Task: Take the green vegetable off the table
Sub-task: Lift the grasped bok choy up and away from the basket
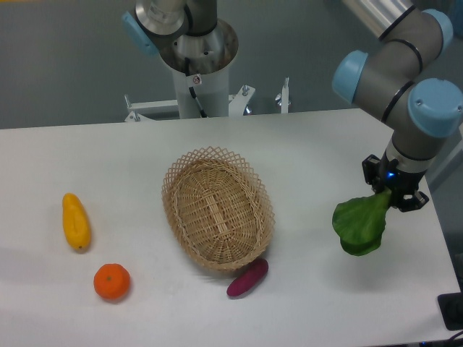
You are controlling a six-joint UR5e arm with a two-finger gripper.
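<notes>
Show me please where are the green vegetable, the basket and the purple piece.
green vegetable (359, 225), fixed camera view, on its broad leaf.
basket (182, 173), fixed camera view, on its woven rim.
purple piece (247, 277), fixed camera view, on its middle.

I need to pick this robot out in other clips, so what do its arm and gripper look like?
The arm is made of silver-grey metal tubes joined by rounded grey joints with light blue caps. The gripper at its end is small, black and blocky, with a blue light glowing on its body. The mounting column behind the table is pale grey with a thin cable.
</notes>
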